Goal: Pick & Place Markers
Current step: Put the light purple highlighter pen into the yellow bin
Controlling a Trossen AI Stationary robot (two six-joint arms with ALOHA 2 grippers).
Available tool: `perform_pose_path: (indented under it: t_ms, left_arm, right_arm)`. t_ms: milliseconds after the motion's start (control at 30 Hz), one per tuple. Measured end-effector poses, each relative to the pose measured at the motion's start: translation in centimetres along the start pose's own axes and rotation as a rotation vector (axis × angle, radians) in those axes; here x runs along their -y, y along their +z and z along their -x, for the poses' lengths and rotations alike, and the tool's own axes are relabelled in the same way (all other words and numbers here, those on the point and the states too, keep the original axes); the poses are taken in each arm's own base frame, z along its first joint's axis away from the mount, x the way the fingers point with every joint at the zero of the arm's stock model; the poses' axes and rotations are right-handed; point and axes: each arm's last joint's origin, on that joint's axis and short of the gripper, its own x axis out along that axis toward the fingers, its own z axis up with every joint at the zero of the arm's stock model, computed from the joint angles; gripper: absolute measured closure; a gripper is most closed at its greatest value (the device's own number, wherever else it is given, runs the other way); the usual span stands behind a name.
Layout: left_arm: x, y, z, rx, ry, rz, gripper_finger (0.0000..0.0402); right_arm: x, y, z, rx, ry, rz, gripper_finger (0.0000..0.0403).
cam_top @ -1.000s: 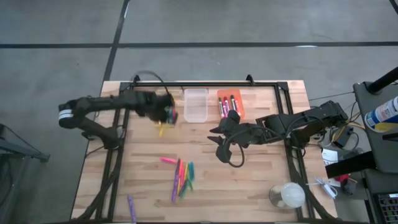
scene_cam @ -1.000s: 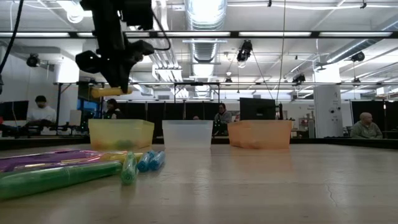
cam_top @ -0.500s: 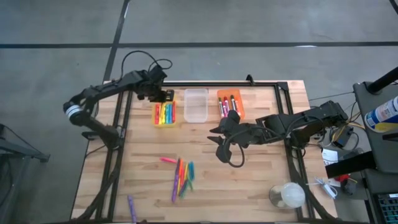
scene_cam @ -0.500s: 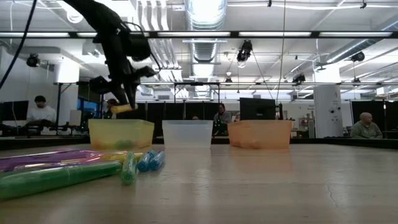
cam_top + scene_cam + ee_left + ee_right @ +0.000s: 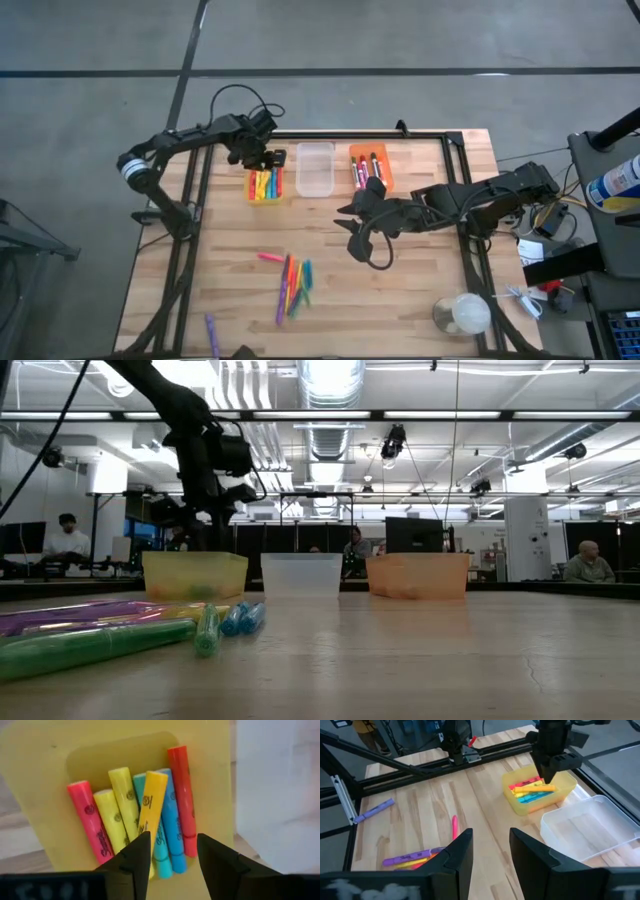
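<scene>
Left end effector [image 5: 262,158] hovering open and empty over yellow bin [image 5: 250,193], sorting markers.
Yellow marker [image 5: 150,815] lying atop others in bin; more markers [image 5: 290,283] waiting mid-tabletop [image 5: 420,290]; right end effector [image 5: 352,222] idling part-open, empty.

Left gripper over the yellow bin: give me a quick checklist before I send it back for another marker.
1. Left gripper open, holding nothing: ok.
2. Dropped yellow marker inside the yellow bin, lying on top of the others: ok.
3. Clear bin beside it free of markers: ok.
4. Loose markers on the table within view for the next pick: ok.
5. Right gripper parked mid-table, open and empty: ok.
6. Purple marker reachable at the table's edge: cannot tell.
</scene>
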Motion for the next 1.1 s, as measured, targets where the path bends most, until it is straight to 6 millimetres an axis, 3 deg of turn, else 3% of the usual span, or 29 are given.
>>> perform_pose_path:
  t_ms: [133,233,633,933,1100]
  left_arm:
    - [0.2,-0.9,1.5,0.011,-0.019,-0.001,0.0247]
    - [0.5,-2.7,2.8,0.007,-0.02,0.0,0.0247]
    - [2.7,-15.8,7.0,0.083,-0.089,-0.119,0.0246]
    - [3.3,-24.6,7.0,-0.022,-0.127,-0.032,0.0246]
    - [3.2,-29.5,6.1,-0.102,-0.077,0.126,0.0246]
  right_arm:
    - [0.0,0.0,0.0,0.0,-0.001,0.0,0.0282]
    - [0.0,0.0,0.0,0.0,-0.002,0.0,0.0282]
    - [0.1,-0.5,-0.3,-0.014,-0.009,0.005,0.0282]
    - [0.1,-0.6,-0.4,-0.021,-0.007,-0.013,0.0282]
    - [0.2,-1.0,-0.4,-0.055,-0.016,0.128,0.0282]
